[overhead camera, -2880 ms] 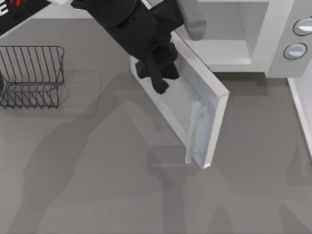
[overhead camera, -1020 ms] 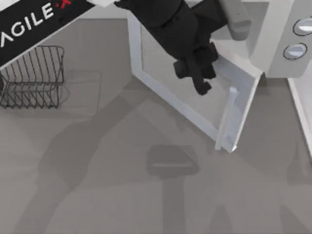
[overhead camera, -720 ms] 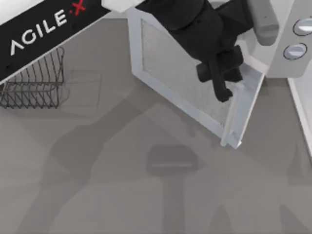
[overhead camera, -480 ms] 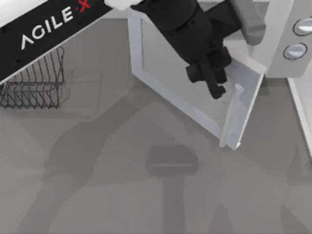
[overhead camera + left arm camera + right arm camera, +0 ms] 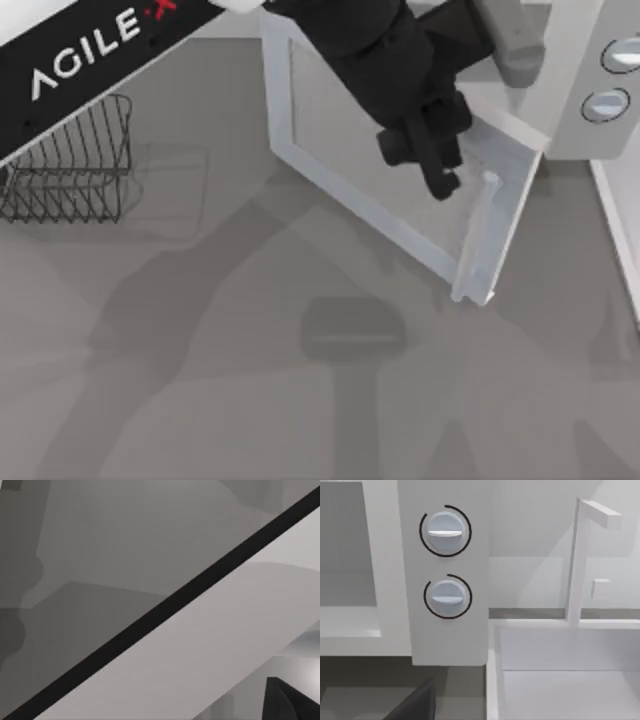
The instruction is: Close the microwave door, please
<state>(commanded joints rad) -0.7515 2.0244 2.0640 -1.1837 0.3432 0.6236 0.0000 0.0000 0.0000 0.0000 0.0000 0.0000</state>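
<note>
The microwave door [image 5: 380, 170], a flat white rectangular panel with a speckled grey window and a pale vertical bar handle [image 5: 472, 245], stands partly open in the top view, swung out from the large boxy white microwave [image 5: 575, 80] at the table's far right. The black two-finger left gripper [image 5: 435, 160] lies over the door's window, its tips just beside the handle's upper post; whether the fingers are parted or together cannot be told from here. The black left arm, lettered AGILE X, reaches in from the upper left. Well to the left of that gripper sits a dark wire rack [image 5: 65, 155] on the grey table [image 5: 200, 380].

The left wrist view shows a pale slanted surface with a black band across it, and a dark corner of gripper at its edge.

The right wrist view faces the microwave's side panel with two round grey knobs [image 5: 445, 532], the pale cavity alongside them, and a white sink-like basin [image 5: 560, 675] close by.
</note>
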